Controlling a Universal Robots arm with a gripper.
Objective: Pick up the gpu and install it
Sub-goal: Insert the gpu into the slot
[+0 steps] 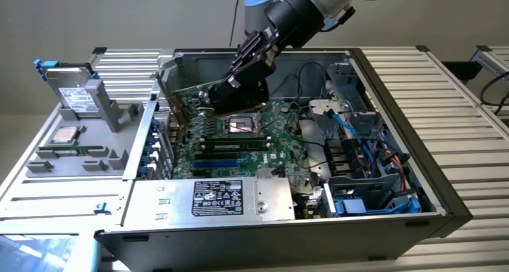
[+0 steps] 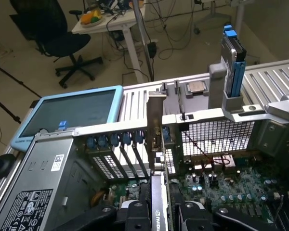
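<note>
Lettering "NVIDIA" on gpu [image 2: 158, 204] clamped between jaws.

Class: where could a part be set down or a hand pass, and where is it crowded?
Free: ribbed white tabletop on the exterior view's right of the black computer case; silver power supply box's flat top. Crowded: blue cables beside the green motherboard; gripper holding the green gpu card.
</note>
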